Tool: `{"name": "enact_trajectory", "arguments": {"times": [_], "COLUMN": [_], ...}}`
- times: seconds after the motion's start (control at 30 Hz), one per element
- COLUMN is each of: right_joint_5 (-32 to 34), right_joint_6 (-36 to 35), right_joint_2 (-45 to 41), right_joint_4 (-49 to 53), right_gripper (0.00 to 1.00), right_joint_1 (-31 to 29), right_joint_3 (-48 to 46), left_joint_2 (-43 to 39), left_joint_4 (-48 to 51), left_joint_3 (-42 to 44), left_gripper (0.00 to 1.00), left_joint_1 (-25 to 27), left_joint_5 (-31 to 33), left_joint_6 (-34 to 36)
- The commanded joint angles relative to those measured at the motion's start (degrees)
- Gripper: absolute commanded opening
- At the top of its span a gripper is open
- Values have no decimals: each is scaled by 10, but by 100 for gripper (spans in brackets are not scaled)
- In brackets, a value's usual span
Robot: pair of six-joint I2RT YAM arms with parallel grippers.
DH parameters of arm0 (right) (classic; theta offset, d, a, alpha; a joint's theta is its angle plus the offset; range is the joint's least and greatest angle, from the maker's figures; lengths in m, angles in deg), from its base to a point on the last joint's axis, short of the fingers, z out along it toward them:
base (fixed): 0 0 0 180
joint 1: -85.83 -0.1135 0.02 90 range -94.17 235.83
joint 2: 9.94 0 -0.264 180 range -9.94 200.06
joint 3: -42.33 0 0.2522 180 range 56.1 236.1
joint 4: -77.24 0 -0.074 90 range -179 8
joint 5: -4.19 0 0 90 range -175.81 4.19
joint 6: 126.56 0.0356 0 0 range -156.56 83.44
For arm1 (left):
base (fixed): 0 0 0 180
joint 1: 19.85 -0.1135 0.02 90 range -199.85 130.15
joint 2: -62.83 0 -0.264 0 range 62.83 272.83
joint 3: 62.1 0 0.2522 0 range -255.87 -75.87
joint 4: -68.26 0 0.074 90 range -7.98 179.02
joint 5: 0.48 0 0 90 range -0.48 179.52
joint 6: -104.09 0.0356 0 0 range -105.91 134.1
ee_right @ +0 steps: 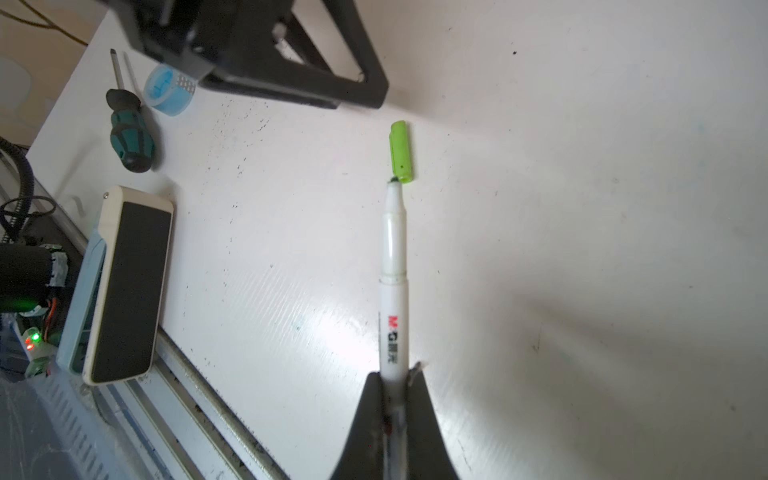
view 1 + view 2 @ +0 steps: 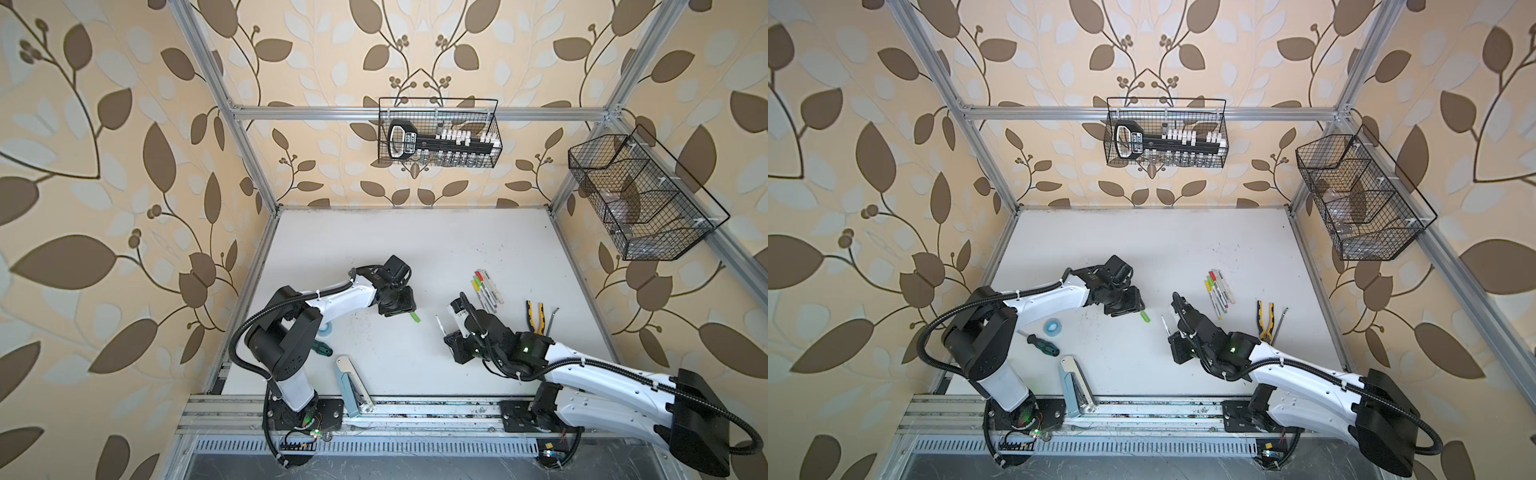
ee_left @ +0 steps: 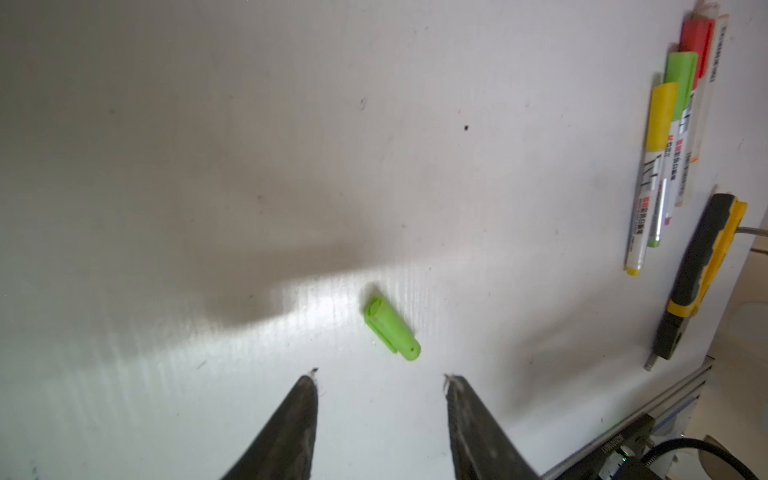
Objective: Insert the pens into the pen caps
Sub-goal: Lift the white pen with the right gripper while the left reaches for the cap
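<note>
A loose green pen cap [image 3: 392,328] lies flat on the white table, seen in both top views [image 2: 414,318] [image 2: 1144,317]. My left gripper [image 3: 381,377] hovers just short of it, open, with nothing between the fingers. My right gripper [image 1: 397,371] is shut on the rear of an uncapped white pen [image 1: 392,291]. The pen's dark tip points at the green cap [image 1: 401,151] and stops just short of its near end. In a top view this pen [image 2: 439,324] sticks out of the right gripper [image 2: 446,334] near the table's middle. Several capped pens [image 2: 488,289] [image 3: 665,158] lie side by side at the right.
Yellow-and-black pliers [image 2: 535,318] lie to the right of the capped pens. A green-handled screwdriver [image 1: 131,137], a blue tape roll [image 1: 168,93] and a pale blue stapler [image 1: 120,286] sit near the left arm's base. Two wire baskets [image 2: 438,133] [image 2: 640,199] hang on the frame.
</note>
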Motion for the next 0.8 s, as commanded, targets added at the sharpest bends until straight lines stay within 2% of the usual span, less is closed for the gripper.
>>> {"name": "enact_trajectory", "arguments": {"times": [0.0, 0.3, 0.77], "right_joint_5": [38, 77, 86], "right_joint_6": [33, 69, 67], "right_joint_2": [-39, -118, -134], "right_joint_4": [36, 69, 84], "right_gripper": [2, 3, 3], "right_joint_1": [-18, -77, -92], "right_joint_3": [-21, -49, -50], "left_joint_2": [31, 126, 167], "left_joint_4": [42, 161, 192], "left_joint_3": [-44, -166, -190], "left_gripper": [49, 43, 31], "left_joint_1": [18, 57, 78], "left_joint_5": [37, 104, 129], "left_joint_6": [-11, 2, 3]}}
